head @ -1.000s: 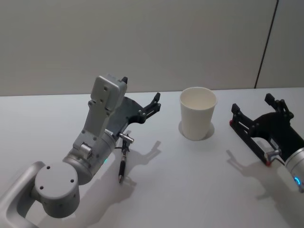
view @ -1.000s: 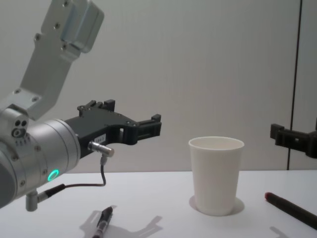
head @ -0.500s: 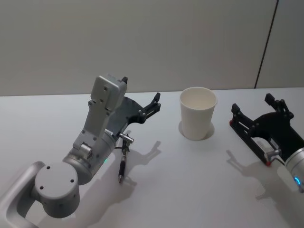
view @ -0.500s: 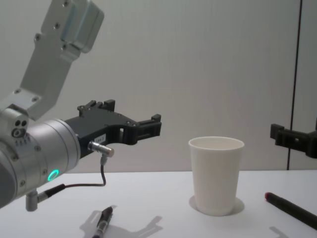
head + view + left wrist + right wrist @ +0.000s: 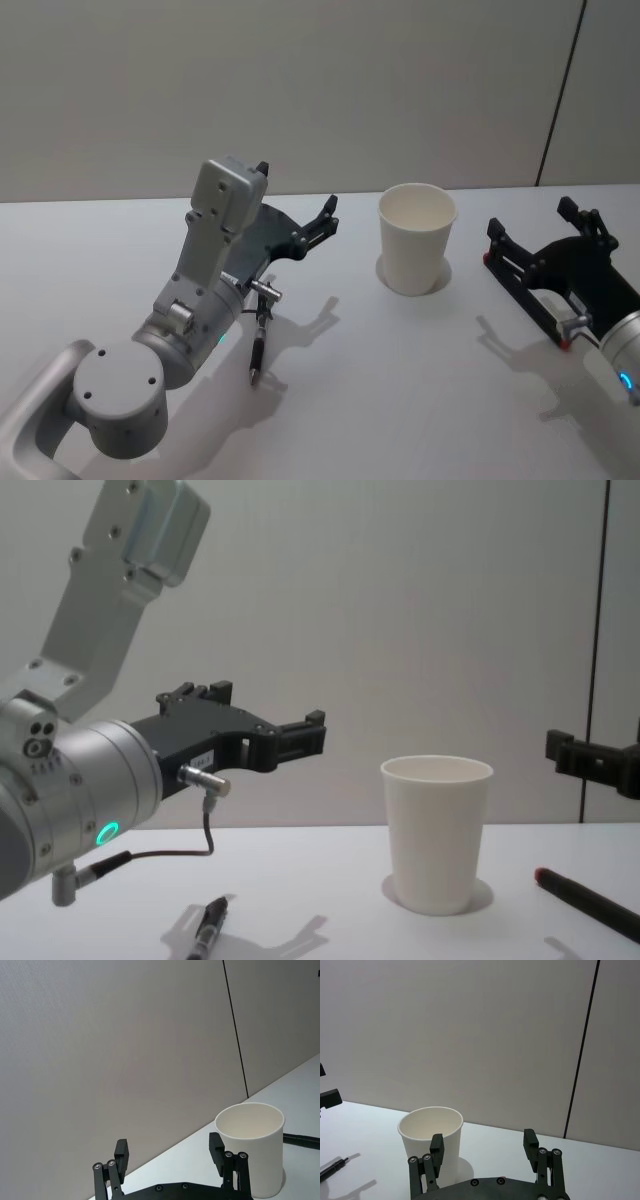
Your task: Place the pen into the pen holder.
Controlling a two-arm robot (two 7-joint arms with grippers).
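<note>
The pen holder is a white paper cup standing upright at the table's middle back, also seen in the chest view. A black pen lies on the table in front of my left arm, well left of the cup, and shows in the chest view. My left gripper hovers open and empty above the table, pointing towards the cup. My right gripper is open and empty to the right of the cup.
A second dark pen with a red end lies on the table under my right gripper. A cable hangs from my left wrist above the black pen. A plain wall stands behind the white table.
</note>
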